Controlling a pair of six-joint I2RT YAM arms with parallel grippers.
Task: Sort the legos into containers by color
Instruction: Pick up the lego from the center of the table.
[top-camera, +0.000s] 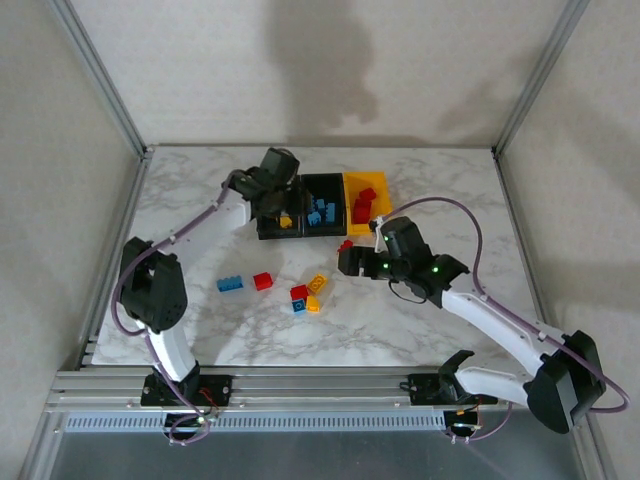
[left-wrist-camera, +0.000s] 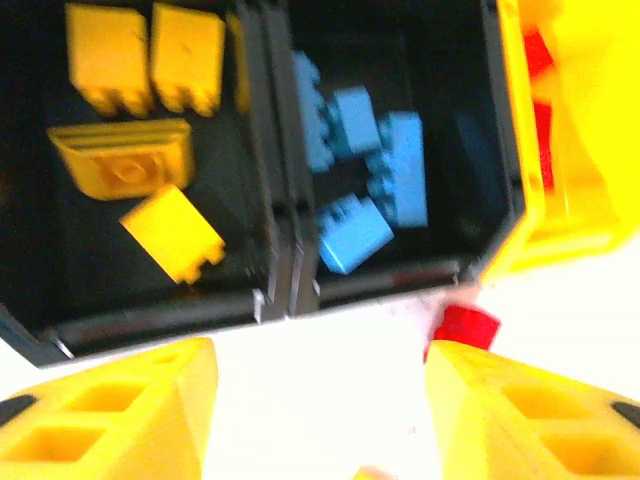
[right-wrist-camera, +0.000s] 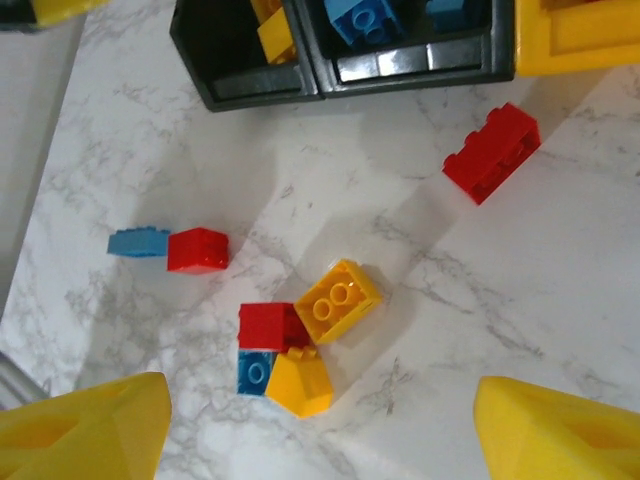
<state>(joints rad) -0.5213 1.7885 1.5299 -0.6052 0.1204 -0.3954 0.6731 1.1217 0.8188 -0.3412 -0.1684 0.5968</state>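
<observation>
Both gape: left end effector (left-wrist-camera: 320, 400), right end effector (right-wrist-camera: 320, 420).

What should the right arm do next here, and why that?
Probably lower the open right gripper onto the lone red brick: it lies loose on the table, apart from the other bricks, close to the yellow-orange bin that holds the reds.

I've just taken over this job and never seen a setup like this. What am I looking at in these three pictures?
Two robot arms stand at the near edge of a marble table. One picture looks down from behind them; the other two come from wrist cameras, so the yellow shapes at their bottom edges are gripper fingers. The left gripper is open above the bins: yellow bricks in one black bin, blue bricks in the next, red bricks in the yellow bin. The right gripper, open and empty, hovers over seven loose bricks.
</observation>
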